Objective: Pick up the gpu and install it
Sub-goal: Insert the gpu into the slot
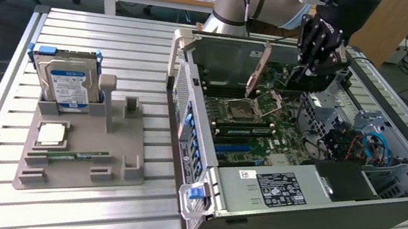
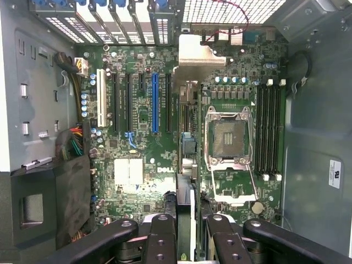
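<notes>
Evidently the gripper (image 2: 186,243) is clamped on the gpu (image 2: 187,187), which hangs edge-on between its fingers (image 2: 162,237) above the motherboard (image 2: 137,165), inside the open computer case (image 1: 319,223). Pick-up is judged complete and installation is in hand; the card does not appear seated in any slot. Seating is judged to call for the card's lower edge squared over the long blue slot (image 2: 154,102), its silver bracket toward the case's rear openings, then a straight, even press. On the tabletop (image 1: 117,36), well apart, a grey holder (image 1: 125,157) carries a hard drive (image 1: 66,84).
</notes>
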`<state>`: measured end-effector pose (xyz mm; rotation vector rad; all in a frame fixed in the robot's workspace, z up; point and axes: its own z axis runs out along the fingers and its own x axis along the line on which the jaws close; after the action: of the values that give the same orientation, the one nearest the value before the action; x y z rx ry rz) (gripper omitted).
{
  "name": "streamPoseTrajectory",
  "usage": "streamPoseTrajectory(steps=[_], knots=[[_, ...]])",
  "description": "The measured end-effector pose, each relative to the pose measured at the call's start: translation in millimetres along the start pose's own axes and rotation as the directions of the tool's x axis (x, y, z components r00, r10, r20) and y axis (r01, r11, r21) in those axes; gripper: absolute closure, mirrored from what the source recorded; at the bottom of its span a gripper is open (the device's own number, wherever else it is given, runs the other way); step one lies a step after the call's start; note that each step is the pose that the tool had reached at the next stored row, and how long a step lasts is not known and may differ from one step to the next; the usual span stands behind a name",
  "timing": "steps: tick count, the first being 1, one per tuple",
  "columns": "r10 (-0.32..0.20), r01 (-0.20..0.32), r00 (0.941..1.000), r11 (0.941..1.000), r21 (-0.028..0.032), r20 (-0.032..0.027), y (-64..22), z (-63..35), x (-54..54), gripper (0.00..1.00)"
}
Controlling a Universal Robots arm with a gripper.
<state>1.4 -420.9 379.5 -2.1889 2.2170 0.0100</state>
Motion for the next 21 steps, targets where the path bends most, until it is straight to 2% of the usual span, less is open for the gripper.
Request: streamPoseTrajectory(steps=[10,11,21], knots=[[0.0,0.0,1.0,1.0,0.0,0.0,0.0,0.0,0.0,0.74],[0.0,0.0,1.0,1.0,0.0,0.0,1.1,16.8,0.4,0.74],[0.0,0.0,1.0,1.0,0.0,0.0,1.1,16.8,0.4,0.74]])
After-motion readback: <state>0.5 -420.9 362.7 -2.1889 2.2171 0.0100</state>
